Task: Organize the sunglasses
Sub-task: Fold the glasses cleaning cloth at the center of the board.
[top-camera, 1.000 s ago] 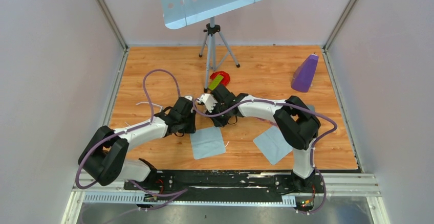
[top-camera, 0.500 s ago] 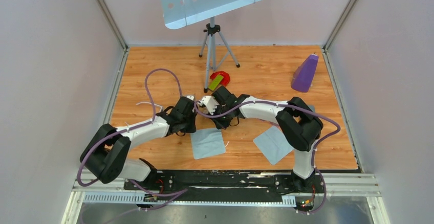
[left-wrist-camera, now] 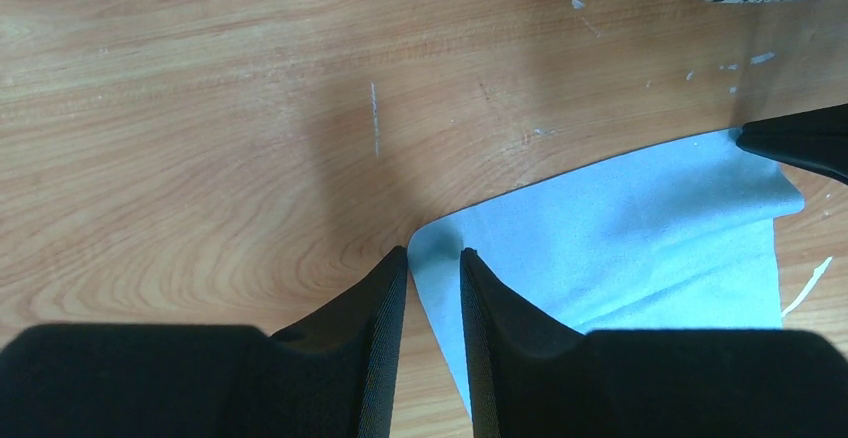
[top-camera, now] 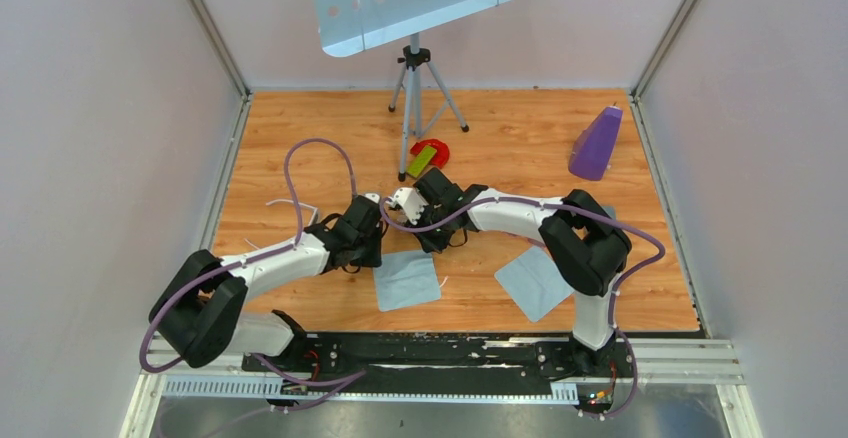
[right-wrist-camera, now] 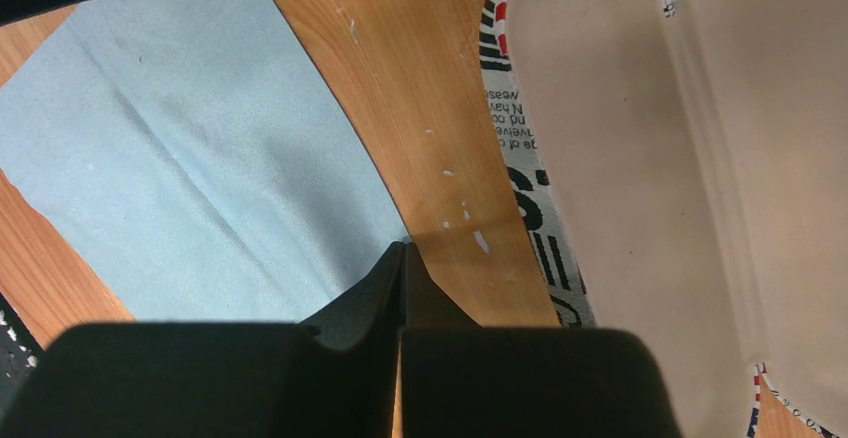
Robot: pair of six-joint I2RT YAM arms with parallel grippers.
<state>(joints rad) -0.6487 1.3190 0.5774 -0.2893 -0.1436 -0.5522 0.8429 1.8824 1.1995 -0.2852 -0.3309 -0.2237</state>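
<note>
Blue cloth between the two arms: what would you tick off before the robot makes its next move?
1. Left fingers straddle the blue cloth at its corner: ok.
2. Left fingers closed on it: not ok, gap shows.
3. Right fingers shut at the cloth's edge: ok.
4. Right fingers pinching cloth: cannot tell.
5. Open case apart from right fingers: ok.
6. Sunglasses in sight: cannot tell.
</note>
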